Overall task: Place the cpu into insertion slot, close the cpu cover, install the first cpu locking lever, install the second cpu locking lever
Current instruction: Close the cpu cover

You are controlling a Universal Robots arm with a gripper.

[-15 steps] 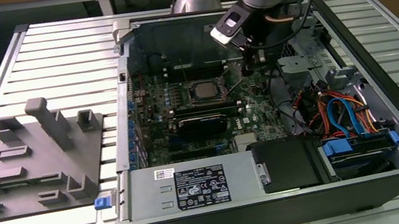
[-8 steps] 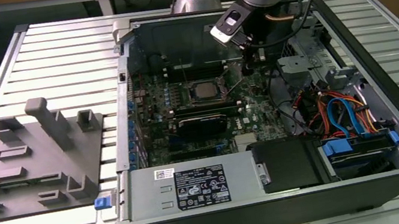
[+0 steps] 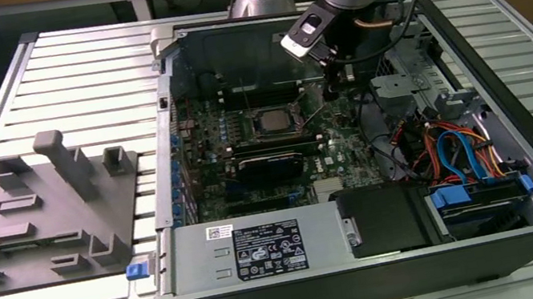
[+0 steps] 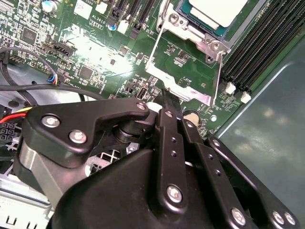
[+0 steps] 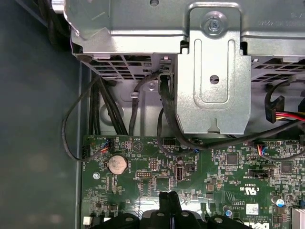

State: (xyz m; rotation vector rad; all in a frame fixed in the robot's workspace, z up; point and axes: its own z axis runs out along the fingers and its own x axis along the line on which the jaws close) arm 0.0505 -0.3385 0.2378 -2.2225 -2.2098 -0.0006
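- Silver-grey chip lies in its socket on the green board in the exterior view. The pincer hangs near it, toward that view's right.
- Second wrist view: the chip sits flat in the socket. The cover, a thin metal frame, stands open and leans out from the socket toward the pincer. Its free edge is just beside the fingertips, and the chip lies beyond it.
- First wrist view: the pincer is clenched, with nothing seen between the tips. It hovers over the board near a coin cell.
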